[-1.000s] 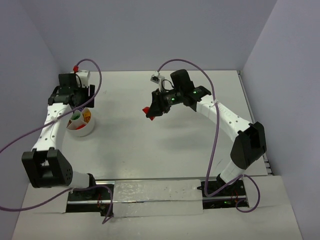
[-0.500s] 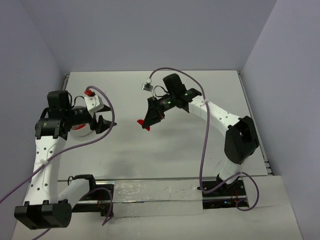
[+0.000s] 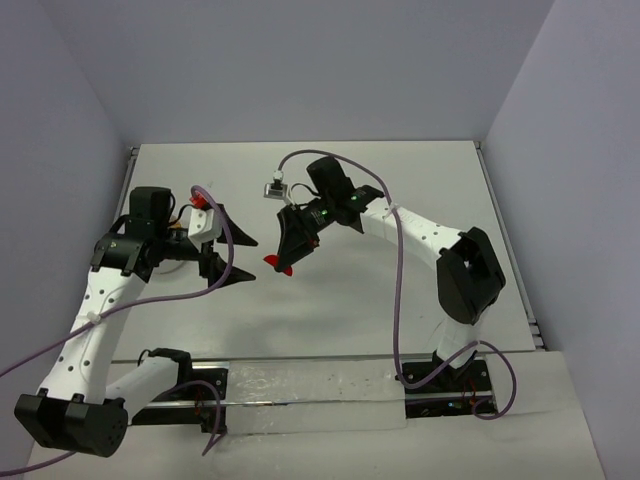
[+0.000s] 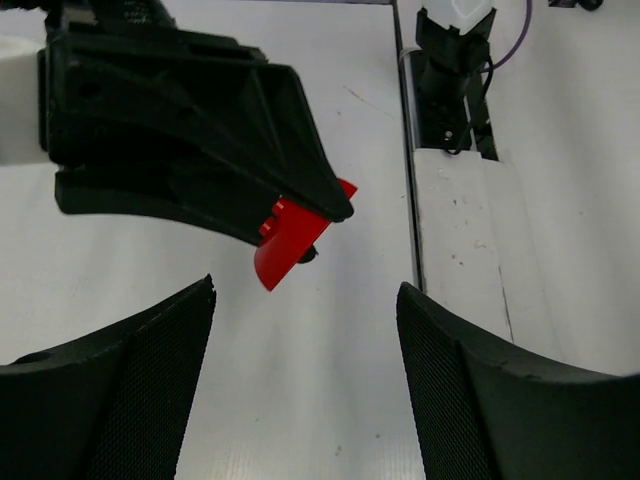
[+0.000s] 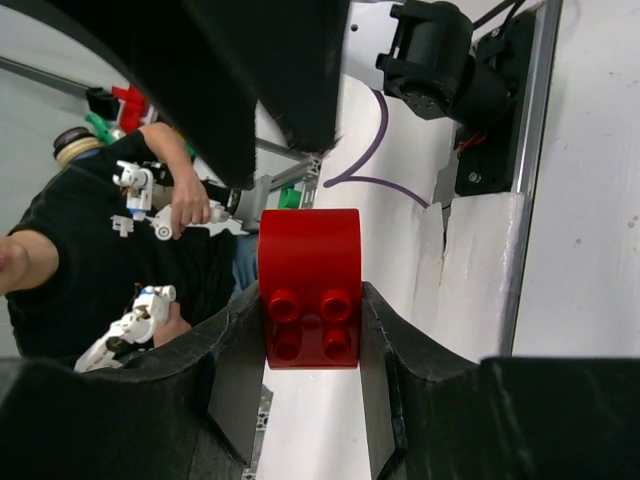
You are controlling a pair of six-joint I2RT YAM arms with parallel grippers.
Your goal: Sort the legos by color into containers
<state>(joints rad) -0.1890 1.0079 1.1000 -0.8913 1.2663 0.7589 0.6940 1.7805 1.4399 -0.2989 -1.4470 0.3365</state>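
**A:** What is the right gripper [image 3: 281,262] carrying?

**B:** One red brick [image 5: 310,270]. It is glossy hard plastic, arched at one end, with four round studs showing on its face. The black fingers [image 5: 233,372] are clamped against its two sides.

**A:** Where is it?

**B:** Over the matte white tabletop [image 3: 430,175], a little left of centre and just right of the left gripper [image 3: 248,258].

**A:** And that gripper?

**B:** Its jaws are spread wide with nothing between them. Its pads [image 4: 130,390] are black, finely woven in texture and curved inward. The brick sits ahead of the gap, apart from both pads.

**A:** Is anything in the way?

**B:** From the left wrist, the right gripper's black wedge hides the brick's upper part. Purple cables [image 3: 398,300] loop along both white arms. The right wrist view has a person [image 5: 60,250] in a black top in the background, with small white devices in both hands.

**A:** Counts?

**B:** One held brick, two grippers, two arms, one person.
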